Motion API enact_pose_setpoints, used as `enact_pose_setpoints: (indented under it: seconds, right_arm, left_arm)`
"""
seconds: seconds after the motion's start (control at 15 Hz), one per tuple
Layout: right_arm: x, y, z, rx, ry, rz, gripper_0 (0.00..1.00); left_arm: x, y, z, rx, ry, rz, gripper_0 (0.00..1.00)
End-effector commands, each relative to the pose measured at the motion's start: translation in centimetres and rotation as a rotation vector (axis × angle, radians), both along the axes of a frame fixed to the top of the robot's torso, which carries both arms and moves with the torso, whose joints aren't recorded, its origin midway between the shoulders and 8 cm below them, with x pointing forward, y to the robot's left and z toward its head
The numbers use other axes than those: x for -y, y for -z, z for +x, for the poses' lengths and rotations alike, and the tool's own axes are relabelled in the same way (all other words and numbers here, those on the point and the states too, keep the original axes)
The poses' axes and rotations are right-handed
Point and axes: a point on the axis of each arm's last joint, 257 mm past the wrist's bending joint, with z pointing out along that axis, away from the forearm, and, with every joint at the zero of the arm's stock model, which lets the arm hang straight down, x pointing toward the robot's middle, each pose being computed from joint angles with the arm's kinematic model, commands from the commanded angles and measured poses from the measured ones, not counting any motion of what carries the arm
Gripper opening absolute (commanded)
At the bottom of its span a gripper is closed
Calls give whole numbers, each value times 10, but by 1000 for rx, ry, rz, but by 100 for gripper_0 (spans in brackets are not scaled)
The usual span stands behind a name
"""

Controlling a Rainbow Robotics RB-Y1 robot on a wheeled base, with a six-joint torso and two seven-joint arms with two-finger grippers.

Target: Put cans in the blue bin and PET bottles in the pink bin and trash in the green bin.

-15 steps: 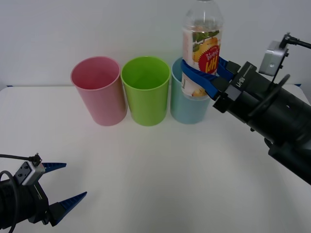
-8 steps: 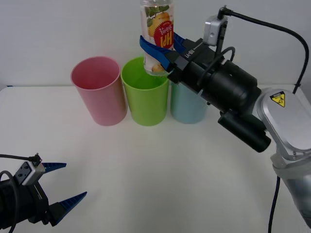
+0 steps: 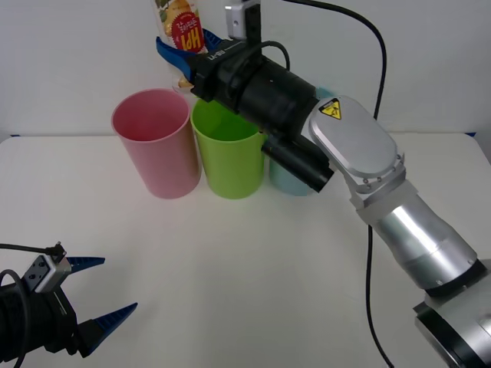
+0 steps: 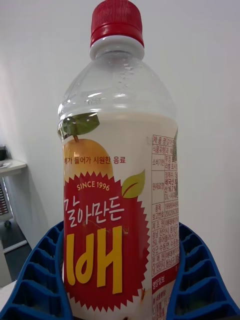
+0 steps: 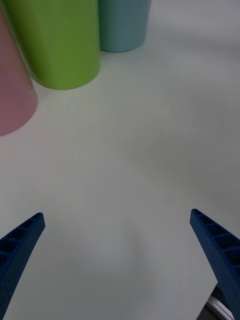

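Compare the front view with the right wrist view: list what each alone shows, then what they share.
Front view alone: the pink bin, green bin and blue bin in a row on the white table, the right arm reaching over them, and the left gripper open low near the table's front edge.

Right wrist view alone: the bottle's red cap and clear upper part.

Shared: the PET bottle, upright, clamped at its label in the right gripper.
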Motion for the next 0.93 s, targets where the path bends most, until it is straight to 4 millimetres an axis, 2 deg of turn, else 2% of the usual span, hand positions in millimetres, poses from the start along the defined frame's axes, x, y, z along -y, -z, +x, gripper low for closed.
enact_pose_setpoints:
  seconds: [0.07,0.2,0.47,0.8,0.93]
  right_arm:
    - [-30,9,19,8,31,-74,0]
    - [-44,18,26,18,44,-130,0]
    - [-80,36,26,-10,23,-189,0]
    - [-100,51,48,-52,73,-249,0]
    - [-100,60,55,-71,91,-264,0]
  left_arm:
    - [0,0,0,0,0,0,100]
    - [0,0,0,0,0,0,100]
    - [0,0,0,0,0,0,100]
    - [0,0,0,0,0,0,100]
    - [0,0,0,0,0,0,100]
